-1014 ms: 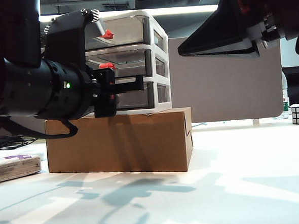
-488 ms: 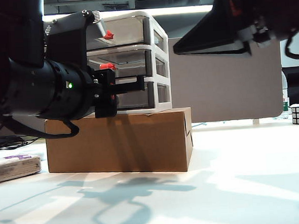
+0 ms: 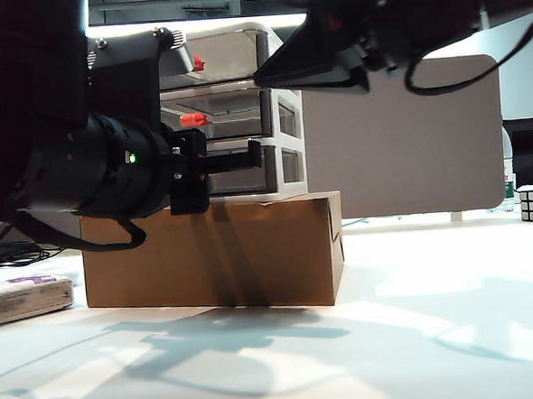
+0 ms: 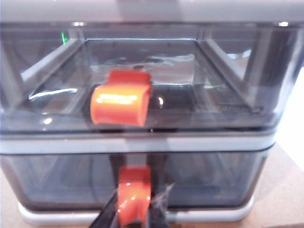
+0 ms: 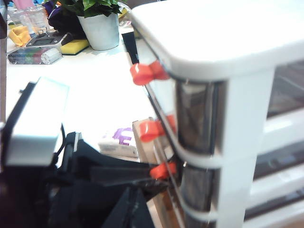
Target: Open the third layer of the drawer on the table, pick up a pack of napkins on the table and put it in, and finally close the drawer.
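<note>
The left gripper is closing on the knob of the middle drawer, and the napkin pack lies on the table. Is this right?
Not quite: the left gripper is at the knob of the lowest drawer, as the left wrist view shows. The middle one is above it. The napkin pack does lie on the table.

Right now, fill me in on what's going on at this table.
The left gripper has its fingers on either side of the red knob of the bottom drawer of the small cabinet, which sits on a cardboard box. That drawer looks shut. The right gripper hangs beside the cabinet, its jaws closed. The pack of napkins lies on the table, untouched.
</note>
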